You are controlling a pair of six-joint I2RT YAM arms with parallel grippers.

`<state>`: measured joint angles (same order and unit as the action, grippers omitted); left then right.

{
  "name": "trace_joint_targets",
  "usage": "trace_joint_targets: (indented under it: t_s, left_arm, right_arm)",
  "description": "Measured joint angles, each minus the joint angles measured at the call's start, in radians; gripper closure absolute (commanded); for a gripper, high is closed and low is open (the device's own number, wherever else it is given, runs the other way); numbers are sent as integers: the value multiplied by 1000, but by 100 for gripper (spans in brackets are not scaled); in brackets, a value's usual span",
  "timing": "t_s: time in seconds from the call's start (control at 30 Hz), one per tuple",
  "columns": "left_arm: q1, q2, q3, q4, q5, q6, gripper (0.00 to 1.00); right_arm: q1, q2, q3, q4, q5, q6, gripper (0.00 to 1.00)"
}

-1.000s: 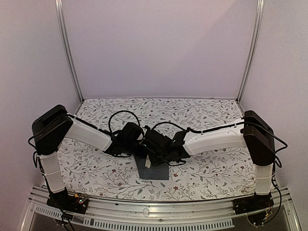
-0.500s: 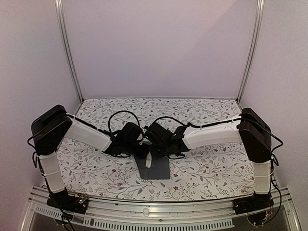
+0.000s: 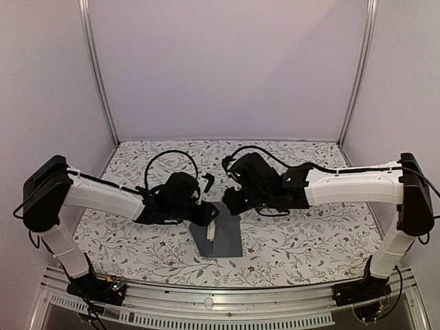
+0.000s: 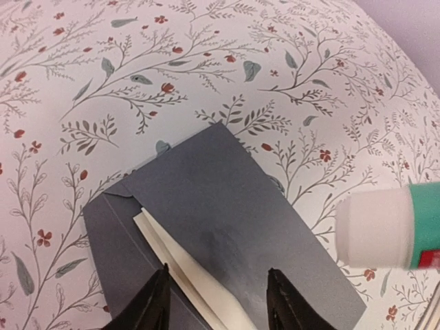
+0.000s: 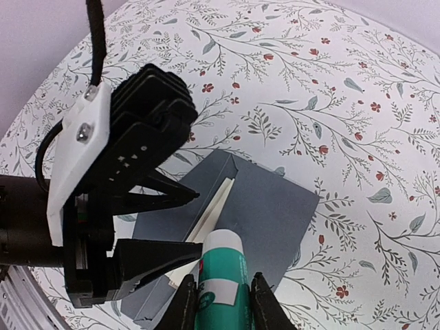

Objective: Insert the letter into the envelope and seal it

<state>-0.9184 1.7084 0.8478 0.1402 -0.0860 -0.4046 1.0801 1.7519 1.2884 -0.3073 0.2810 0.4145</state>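
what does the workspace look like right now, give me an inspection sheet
surface: floral tablecloth, lying flat.
job's things: grey envelope flat on the cloth, not sealed; letter mostly inside, a pale strip showing at the opening.
clutter: nothing seen.
grippers: left gripper open, just above the envelope; right gripper shut on a glue stick, over the envelope.
cables: black cables loop off both wrists, clear of the envelope.
surroundings: plain walls, metal frame posts.

Letter [image 4: 177,267] in envelope [image 4: 227,206] on tablecloth [image 4: 137,69], glue stick [image 5: 220,275] above.
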Motion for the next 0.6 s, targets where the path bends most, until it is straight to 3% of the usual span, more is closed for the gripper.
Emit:
trace_joint_targets:
  t_s: [0.17,0.2,0.4,0.6]
  left_arm:
    - [-43,-94,-37,-9,-56,16,16]
    - [-61,-121,-47,-14,-77,13,14]
    - [-209,-259,-75,-74,-163,-12,16]
    - [-437,-254,-65,-248,-267,-140,20]
  right_arm:
    - [0,-121,-111,22,-6,0,100]
    - [0,-144,-134,23,-6,1,100]
    - [0,-287,-270,30,-7,7,100]
    - [-1,-386,-336,32,-8,14,100]
